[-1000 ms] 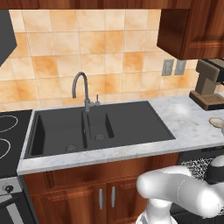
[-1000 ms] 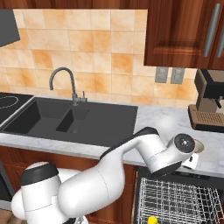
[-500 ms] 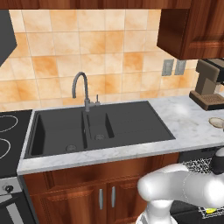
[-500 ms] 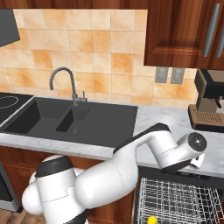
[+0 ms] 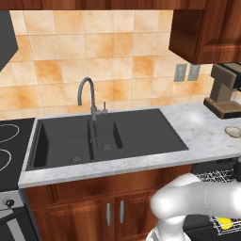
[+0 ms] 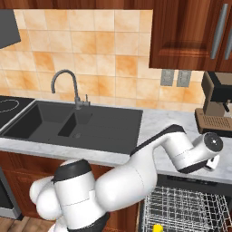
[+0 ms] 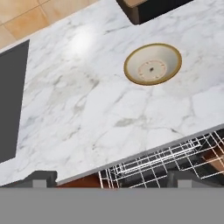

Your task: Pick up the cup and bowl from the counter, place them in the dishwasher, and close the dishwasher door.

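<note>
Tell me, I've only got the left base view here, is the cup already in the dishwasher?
Observer: Yes. The right base view shows the yellow cup low in the wire rack of the open dishwasher.
Operator: Where exactly is the bowl? I just see a sliver at my right edge.
Observer: The hand view shows the whole bowl upright on the counter, near the dark base of the coffee machine.
Operator: Is the gripper on it?
Observer: No. The gripper is open, with only bare counter and the rack edge between its fingertips.
</note>
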Tool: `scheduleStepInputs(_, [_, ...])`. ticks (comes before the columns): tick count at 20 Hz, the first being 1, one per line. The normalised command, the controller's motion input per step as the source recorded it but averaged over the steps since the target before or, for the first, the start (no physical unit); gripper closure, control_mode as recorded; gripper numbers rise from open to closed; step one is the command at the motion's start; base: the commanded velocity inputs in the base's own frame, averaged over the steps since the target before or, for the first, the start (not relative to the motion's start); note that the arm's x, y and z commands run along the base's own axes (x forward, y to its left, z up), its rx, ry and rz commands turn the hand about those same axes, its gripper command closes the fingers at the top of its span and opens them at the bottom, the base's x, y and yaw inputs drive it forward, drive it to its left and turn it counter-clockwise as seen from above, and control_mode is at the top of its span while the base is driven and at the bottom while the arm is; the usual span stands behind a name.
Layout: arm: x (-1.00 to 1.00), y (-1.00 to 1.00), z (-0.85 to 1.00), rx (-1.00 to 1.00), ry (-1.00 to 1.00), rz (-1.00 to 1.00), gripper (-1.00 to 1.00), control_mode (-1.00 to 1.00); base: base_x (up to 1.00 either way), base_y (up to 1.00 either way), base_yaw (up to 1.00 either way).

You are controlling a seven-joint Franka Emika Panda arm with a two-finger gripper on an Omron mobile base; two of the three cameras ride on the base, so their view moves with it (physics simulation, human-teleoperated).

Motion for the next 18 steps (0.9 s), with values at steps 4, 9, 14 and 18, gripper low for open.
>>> scheduleStepInputs(4, [0.21,-0.23,0.0,0.04,0.0,-0.03,-1.0,-1.0,0.0,0.0,0.0])
scheduleStepInputs(9, [0.31,-0.2,-0.01,0.03,0.0,-0.03,-1.0,-1.0,0.0,0.0,0.0])
scheduleStepInputs(14, [0.38,-0.11,-0.25,0.0,0.0,-0.01,-1.0,-1.0,0.0,0.0,0.0])
scheduleStepInputs(18, [0.34,-0.1,-0.44,0.0,0.0,0.0,-1.0,-1.0,0.0,0.0,0.0])
